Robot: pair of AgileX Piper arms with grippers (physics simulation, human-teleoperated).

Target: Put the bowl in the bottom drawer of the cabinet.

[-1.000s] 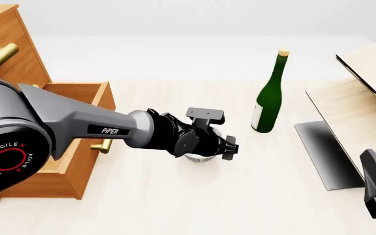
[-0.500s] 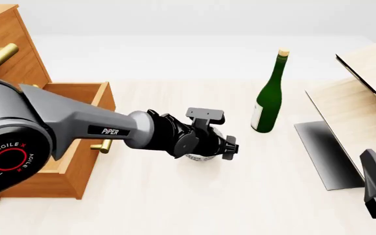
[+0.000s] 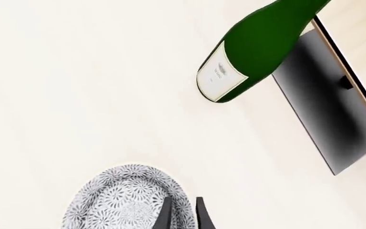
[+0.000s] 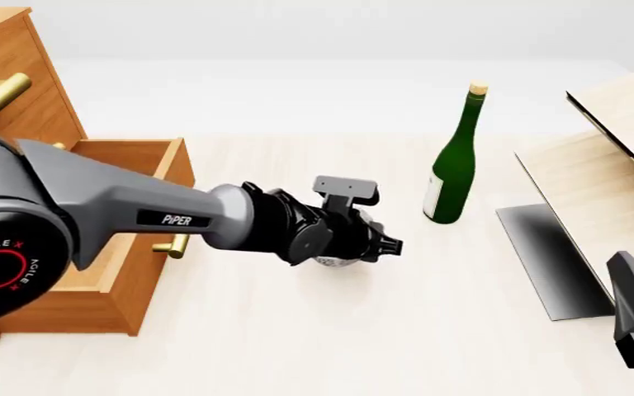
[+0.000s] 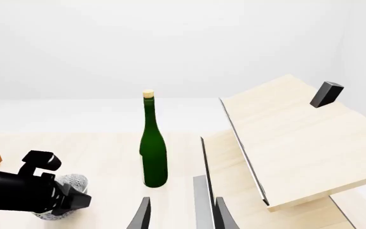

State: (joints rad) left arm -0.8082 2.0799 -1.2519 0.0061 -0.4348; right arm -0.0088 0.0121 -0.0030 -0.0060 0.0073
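The white grey-speckled bowl (image 4: 336,262) sits under the end of my left arm, near the table's middle, mostly hidden by the wrist. In the left wrist view my left gripper (image 3: 183,215) is shut on the rim of the bowl (image 3: 122,202), one finger inside and one outside. The cabinet (image 4: 9,74) stands at the far left with its bottom drawer (image 4: 130,148) pulled open, left of the bowl. My right gripper (image 5: 181,217) is open at the right front, holding nothing. The bowl (image 5: 70,182) also shows in the right wrist view behind the left gripper.
A green wine bottle (image 4: 452,161) stands upright just right of and beyond the bowl. A pale wood box with a black panel (image 4: 581,198) fills the right side. The drawer's brass handle (image 4: 174,246) sticks out toward the left arm.
The left wrist and gripper have risen slightly and the bowl with them. The right arm has not moved.
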